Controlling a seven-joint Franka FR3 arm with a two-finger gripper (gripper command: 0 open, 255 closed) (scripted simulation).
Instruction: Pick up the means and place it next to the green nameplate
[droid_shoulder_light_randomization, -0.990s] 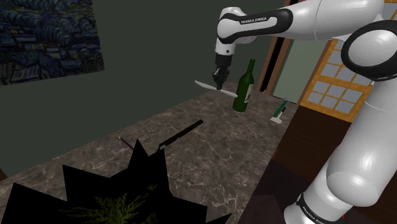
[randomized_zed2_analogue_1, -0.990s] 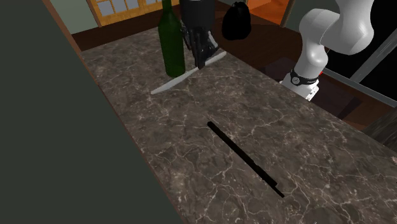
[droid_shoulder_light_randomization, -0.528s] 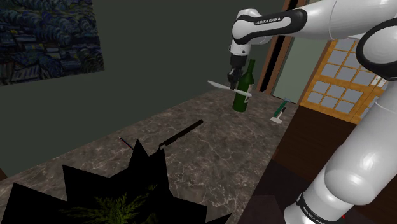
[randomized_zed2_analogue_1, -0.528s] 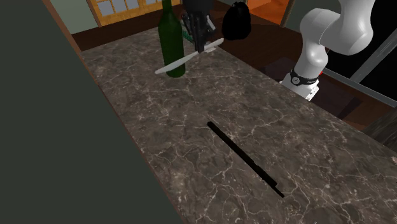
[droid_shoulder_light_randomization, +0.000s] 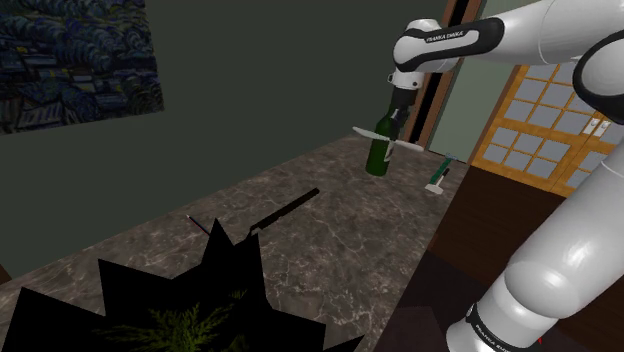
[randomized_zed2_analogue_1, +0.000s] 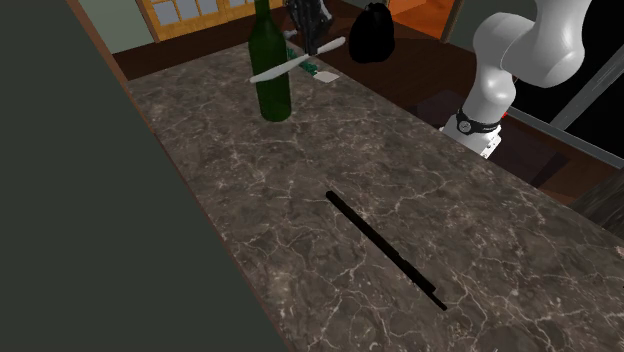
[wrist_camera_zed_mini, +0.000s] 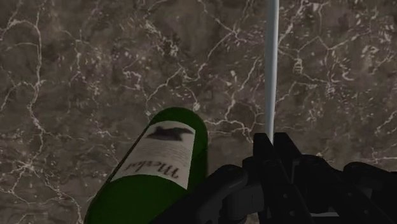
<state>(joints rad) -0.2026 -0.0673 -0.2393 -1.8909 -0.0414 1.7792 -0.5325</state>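
A slim white knife-like piece (droid_shoulder_light_randomization: 388, 140) hangs level in the air, and my black gripper (droid_shoulder_light_randomization: 396, 124) is shut on its middle. It sits just in front of the neck of a green wine bottle (droid_shoulder_light_randomization: 378, 151) that stands upright on the dark marble counter (droid_shoulder_light_randomization: 330, 240). The green nameplate (droid_shoulder_light_randomization: 438, 178) lies flat on the counter beyond the bottle, toward the shoulder view's right. In the second exterior view the white piece (randomized_zed2_analogue_1: 295, 62) crosses the bottle (randomized_zed2_analogue_1: 270, 70), with the nameplate (randomized_zed2_analogue_1: 322, 72) just behind. In the wrist view the blade (wrist_camera_zed_mini: 271, 63) sticks out past the gripper (wrist_camera_zed_mini: 272, 145), beside the bottle (wrist_camera_zed_mini: 156, 168).
A long black object lies on the counter's middle. A spiky black shape with a plant (droid_shoulder_light_randomization: 180, 300) covers the near corner in the shoulder view. A dark green wall (droid_shoulder_light_randomization: 250, 80) runs along the counter's far side. A black bag (randomized_zed2_analogue_1: 372, 32) sits past the counter's end.
My gripper has carried the white piece toward the shoulder view's right and a little higher, from beside the bottle to across its neck, closer to the nameplate.
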